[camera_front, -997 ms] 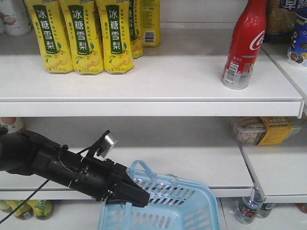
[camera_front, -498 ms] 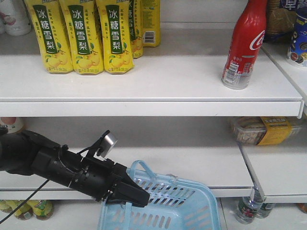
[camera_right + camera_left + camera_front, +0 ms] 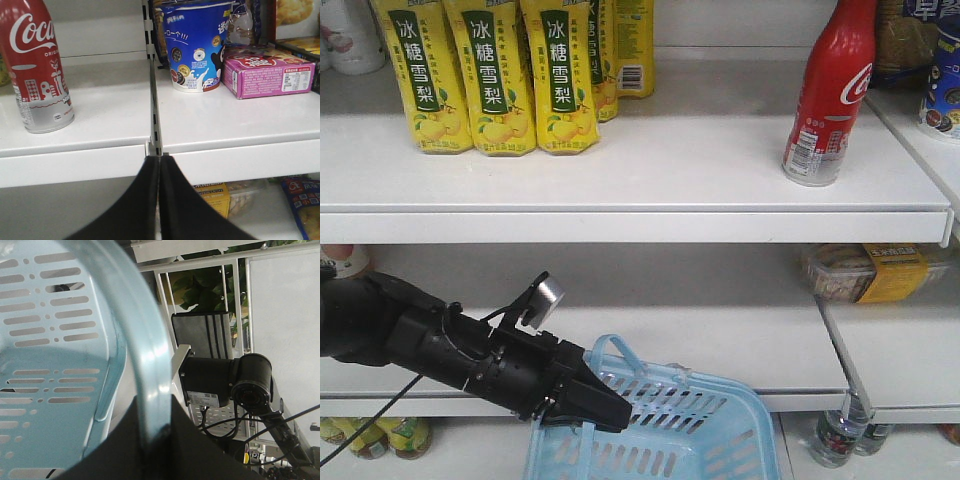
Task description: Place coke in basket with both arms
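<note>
Red coke (image 3: pixel 825 95) with white Coca-Cola script on top shelf (image 3: pixel 670 170), yellow cartons (image 3: pixel 485 75) reading 冰糖雪梨, left gripper (image 3: pixel 608 411) pinching basket (image 3: pixel 720 442) handle, right gripper (image 3: pixel 159 162) pressed together, empty

Top of the coke (image 3: pixel 828 95) cut by the upper edge, basket (image 3: pixel 700 430) bottom lost below the frame, its near rim hidden behind the left tool (image 3: pixel 613 414), yellow cartons (image 3: pixel 485 75) cropped on top, left arm (image 3: pixel 380 325) cut at the left edge, basket handle blurred in the left wrist view
</note>
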